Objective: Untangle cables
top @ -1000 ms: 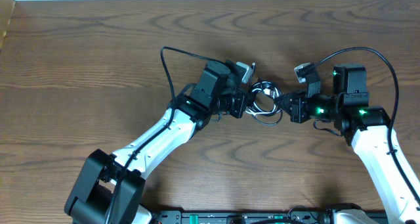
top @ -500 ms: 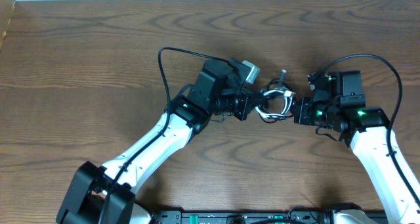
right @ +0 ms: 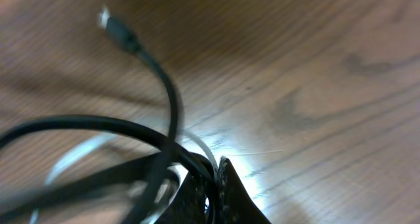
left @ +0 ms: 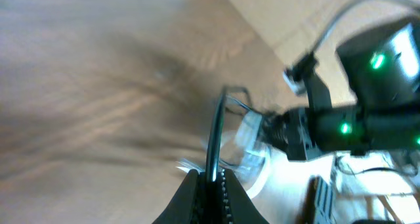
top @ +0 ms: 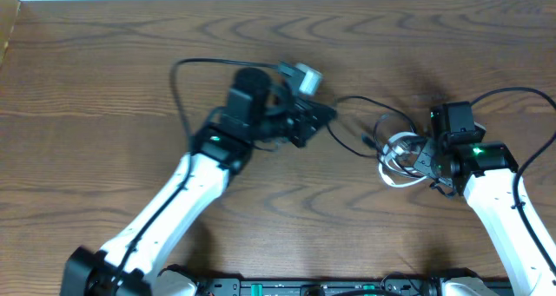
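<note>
The cables are thin black and white cords. A small bundle [top: 398, 154] of black and white loops lies by my right gripper [top: 423, 157], which is shut on it; the right wrist view shows black loops [right: 111, 129] and a plug end [right: 115, 28]. One black cord [top: 352, 122] runs in a slack curve from the bundle to my left gripper [top: 323, 115], which is shut on it. In the left wrist view that cord [left: 215, 135] rises from between the closed fingers [left: 210, 184] toward the right arm.
The wooden table [top: 104, 79] stretches to the left and back. A pale wall strip runs along the far edge. Each arm trails its own thick black cable [top: 187, 79]. A dark rail [top: 330, 287] sits at the front edge.
The two grippers have pulled apart: the left moved up, the right moved right and toward the front. One black cord has drawn out of the bundle, now curving loosely between them.
</note>
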Motion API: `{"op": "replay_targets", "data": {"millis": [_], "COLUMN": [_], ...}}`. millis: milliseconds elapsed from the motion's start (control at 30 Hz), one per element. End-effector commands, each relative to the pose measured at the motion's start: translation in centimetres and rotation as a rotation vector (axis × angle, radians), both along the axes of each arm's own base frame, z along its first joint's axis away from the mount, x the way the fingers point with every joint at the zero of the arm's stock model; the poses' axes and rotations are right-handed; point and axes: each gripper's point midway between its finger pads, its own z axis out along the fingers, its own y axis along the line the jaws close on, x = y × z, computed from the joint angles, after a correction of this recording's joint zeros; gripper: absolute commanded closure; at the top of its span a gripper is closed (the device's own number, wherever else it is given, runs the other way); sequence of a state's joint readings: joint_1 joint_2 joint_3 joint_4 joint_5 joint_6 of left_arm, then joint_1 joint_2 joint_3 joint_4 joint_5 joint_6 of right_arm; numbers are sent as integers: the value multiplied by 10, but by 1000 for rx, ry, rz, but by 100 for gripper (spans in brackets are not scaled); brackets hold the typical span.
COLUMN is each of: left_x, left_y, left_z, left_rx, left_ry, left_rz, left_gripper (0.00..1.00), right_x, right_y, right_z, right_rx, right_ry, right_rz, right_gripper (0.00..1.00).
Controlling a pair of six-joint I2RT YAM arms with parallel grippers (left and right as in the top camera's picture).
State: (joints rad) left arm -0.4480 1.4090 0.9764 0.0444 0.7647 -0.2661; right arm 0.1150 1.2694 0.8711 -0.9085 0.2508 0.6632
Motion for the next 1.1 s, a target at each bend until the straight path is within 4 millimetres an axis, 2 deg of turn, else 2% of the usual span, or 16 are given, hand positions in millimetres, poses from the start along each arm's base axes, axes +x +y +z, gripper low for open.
{"op": "replay_targets", "data": {"millis": [0,167,333,367,433,467,500,533,567,600,633,700,800,833,967,1067], "left_x": [11,24,36,37,37,37,36,35,34,34,34,33,32,31,27,23], "left_y": [30,82,137,145,156,159,160,160,160,160,160,160,159,159,159,157], "left_z": [25,33,34,32,25,21,19,17,16,15,14,13,12,10,6,1], "left_rx": [-27,-9,2,6,14,22,31,38,40,41,41,42,43,44,51,59], "left_ry": [-37,-34,3,17,51,67,67,67,68,70,72,76,86,94,124,146], "left_rz": [77,208,360,383,412,418,416,411,410,410,410,410,406,406,405,396], "left_gripper": [92,92,92,92,92,93,93,92,92,92,93,92,93,92,92,83], "right_x": [-2,-1,-1,2,9,21,30,38,44,48,50,53,54,52,39,32], "right_y": [-26,-29,-28,-24,-12,6,22,42,62,85,103,115,111,90,50,44], "right_z": [5,4,-5,-8,-15,-20,-22,-21,-19,-13,-6,1,-1,-10,-24,-27], "right_rx": [-111,-130,-124,-106,-49,23,81,153,226,312,377,423,405,334,192,174], "right_ry": [-17,-17,16,19,23,14,1,-23,-54,-98,-141,-187,-181,-124,-20,14], "right_rz": [-98,-111,-112,-105,-44,77,188,324,455,601,708,773,751,610,355,316], "right_gripper": [99,99,98,91,85,82,75,58,23,11,1,1,1,2,1,1]}}
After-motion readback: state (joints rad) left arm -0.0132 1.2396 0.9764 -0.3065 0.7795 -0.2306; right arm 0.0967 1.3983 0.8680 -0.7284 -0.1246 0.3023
